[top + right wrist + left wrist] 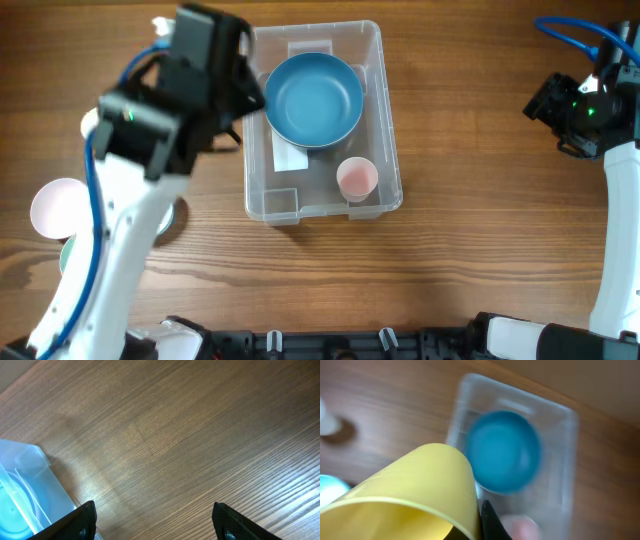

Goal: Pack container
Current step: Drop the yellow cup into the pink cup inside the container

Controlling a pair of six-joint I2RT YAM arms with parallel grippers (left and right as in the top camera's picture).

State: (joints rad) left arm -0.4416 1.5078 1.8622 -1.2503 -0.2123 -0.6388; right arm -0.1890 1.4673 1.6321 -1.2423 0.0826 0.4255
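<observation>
In left pincer (245, 95) a yellow plastic cup (420, 490) is gripped, poised at left rim of large clear plastic rectangular container (388, 130), frame centre, long axis top-to-bottom. Wide and empty, right pincer (155, 527) is parked well apart at upper right; left arm is nearer.

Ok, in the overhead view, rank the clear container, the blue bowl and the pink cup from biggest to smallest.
Largest to smallest:
1. clear container, which holds both others
2. blue bowl
3. pink cup
All three sit at about the same depth from the camera, so the order is safe.
</observation>
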